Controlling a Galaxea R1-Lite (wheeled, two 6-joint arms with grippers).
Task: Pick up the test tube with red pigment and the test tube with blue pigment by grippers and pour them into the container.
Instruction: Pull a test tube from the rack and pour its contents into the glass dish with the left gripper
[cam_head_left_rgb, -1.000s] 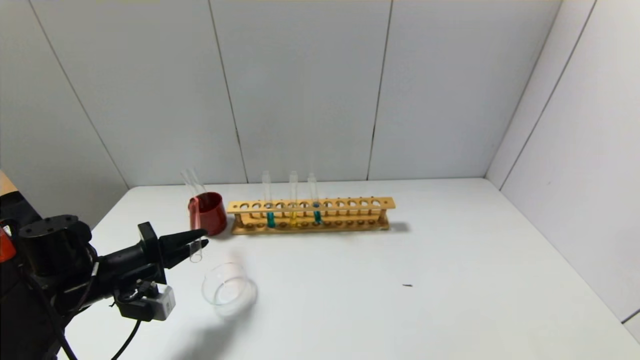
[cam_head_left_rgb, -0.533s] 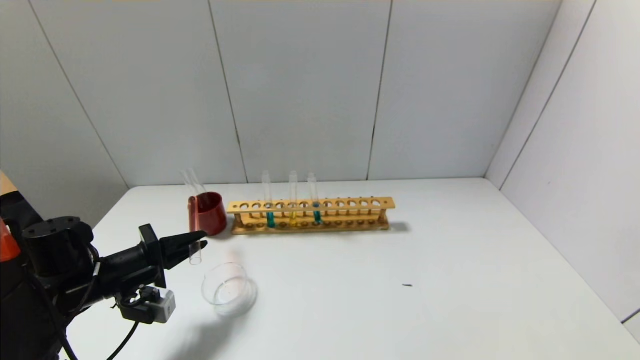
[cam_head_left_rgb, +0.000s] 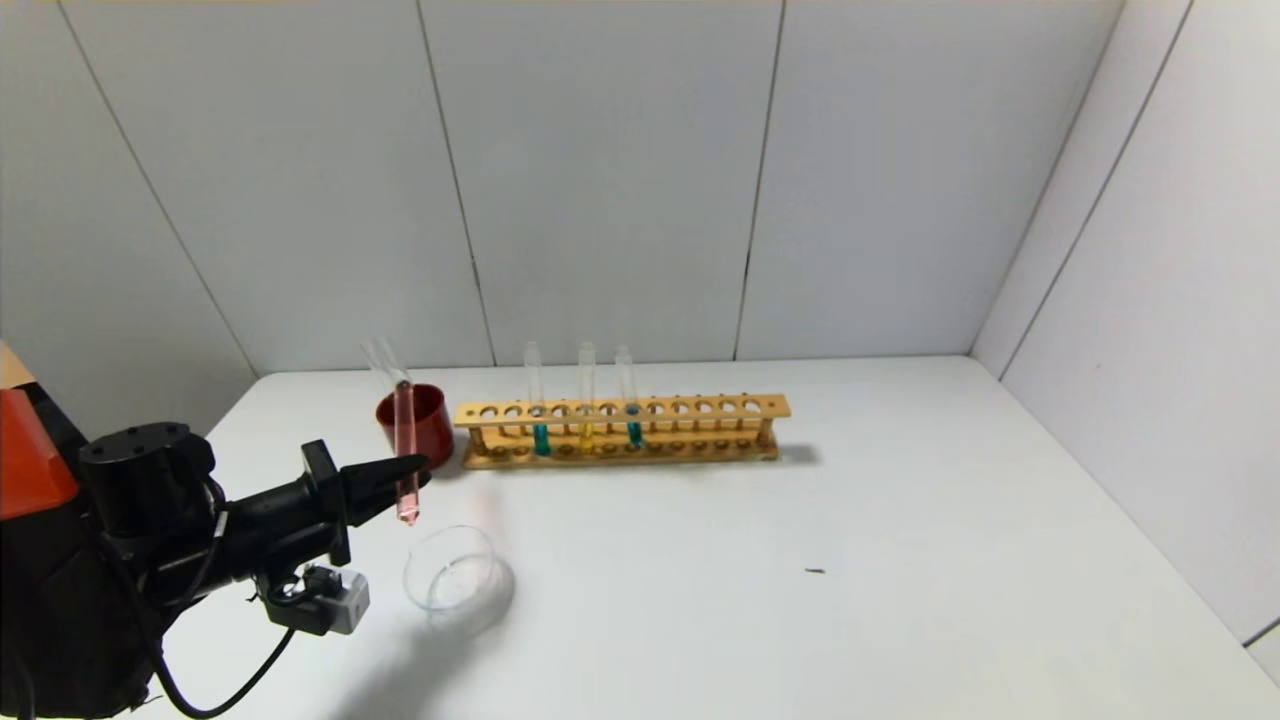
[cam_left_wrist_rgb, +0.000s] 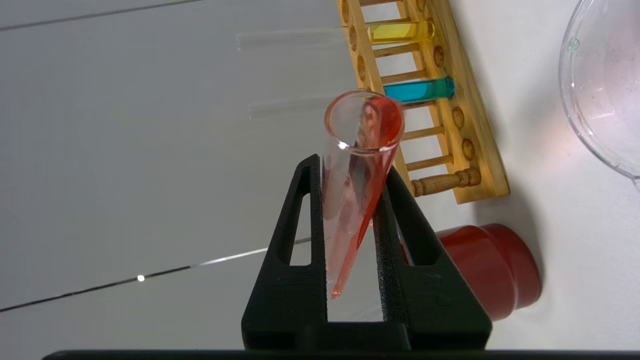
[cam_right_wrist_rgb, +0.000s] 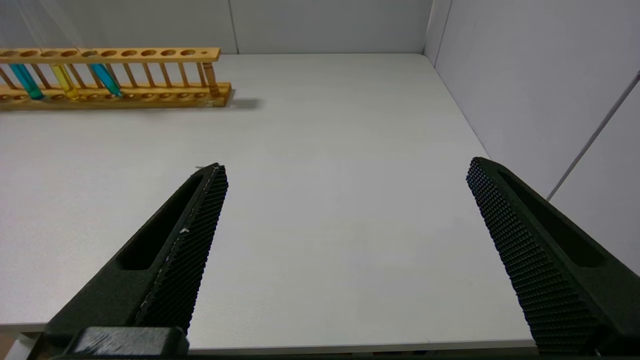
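red liquid now coating tube (cam_head_left_rgb: 405, 450), left fingers (cam_head_left_rgb: 418, 466) clamped

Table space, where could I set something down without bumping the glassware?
Bare table lies right of the wooden rack and in front of it. Crowded at left: red cup, glass dish, left gripper holding the red tube.

head view high and forward, wrist views close, all sharing rack (cam_head_left_rgb: 620, 432)
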